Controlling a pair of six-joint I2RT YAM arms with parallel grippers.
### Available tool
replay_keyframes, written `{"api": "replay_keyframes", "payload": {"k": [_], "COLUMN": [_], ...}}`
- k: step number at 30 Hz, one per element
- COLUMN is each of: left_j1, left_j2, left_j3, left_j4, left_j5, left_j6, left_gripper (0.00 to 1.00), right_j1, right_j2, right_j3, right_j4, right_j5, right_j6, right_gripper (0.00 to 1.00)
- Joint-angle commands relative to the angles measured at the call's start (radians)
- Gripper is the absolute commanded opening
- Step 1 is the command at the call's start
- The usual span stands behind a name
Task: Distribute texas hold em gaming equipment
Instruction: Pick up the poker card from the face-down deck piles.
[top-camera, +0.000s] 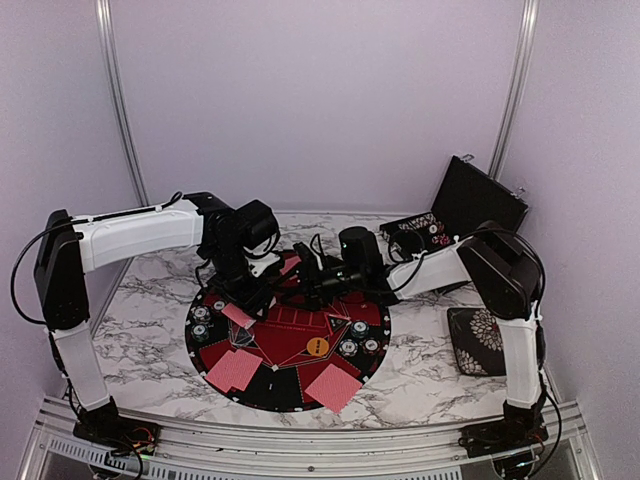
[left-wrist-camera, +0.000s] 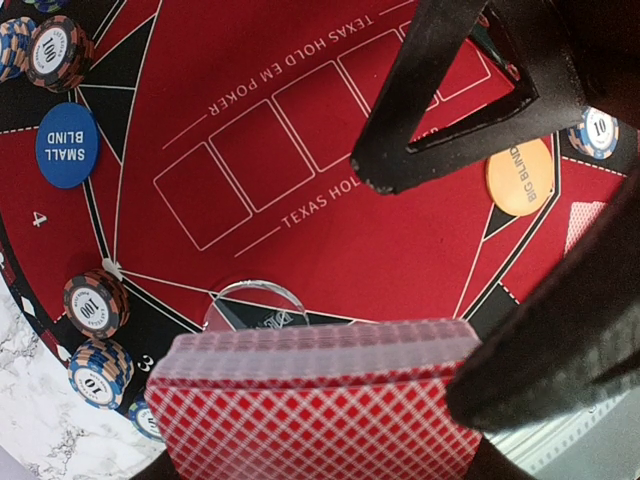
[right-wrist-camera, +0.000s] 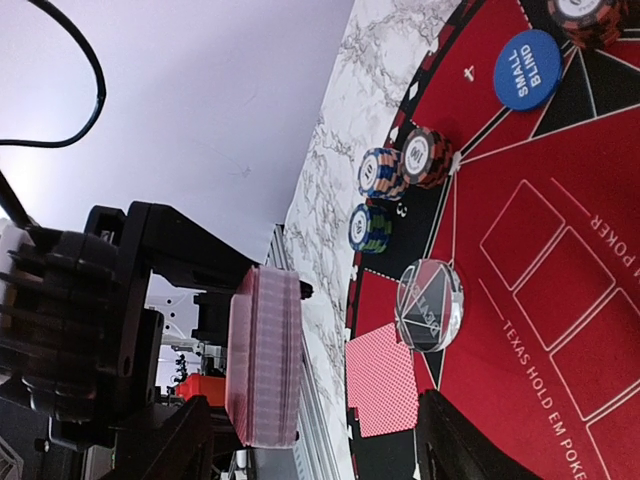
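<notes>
L gripper (left-wrist-camera: 470, 290): pinching card deck (left-wrist-camera: 315, 400) above round mat (top-camera: 290, 392) | R gripper (right-wrist-camera: 310, 440): fingers spread, holding nothing, near deck | chip stacks (left-wrist-camera: 97, 303), SMALL BLIND disc (left-wrist-camera: 67, 146), BIG BLIND disc (left-wrist-camera: 520, 176), dealt cards (top-camera: 333, 387) on mat

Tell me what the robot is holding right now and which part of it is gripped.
The left hand holds a deck of red-backed playing cards, clamped by its edges between the fingers. The right hand is open and holds nothing.
</notes>
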Motion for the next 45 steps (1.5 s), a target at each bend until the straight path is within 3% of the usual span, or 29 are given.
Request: {"api": "replay_keyframes", "payload": {"k": [1, 45], "left_j1": [-0.003, -0.001], "left_j2": [-0.007, -0.01], "left_j3": [0.02, 0.034], "left_j4": [-0.029, -0.032], "left_j5": [0.002, 0.0], "left_j6": [0.008, 0.018], "left_gripper": [0.46, 0.46], "right_j1": [-0.011, 0.069], "right_j2": [-0.038, 0.106], "right_j3": [-0.018, 0.107], "right_j4": [-0.022, 0.118], "right_j5": [0.032, -0.017], "right_j6": [-0.037, 0.121], "right_gripper": [0.67, 0.62]}}
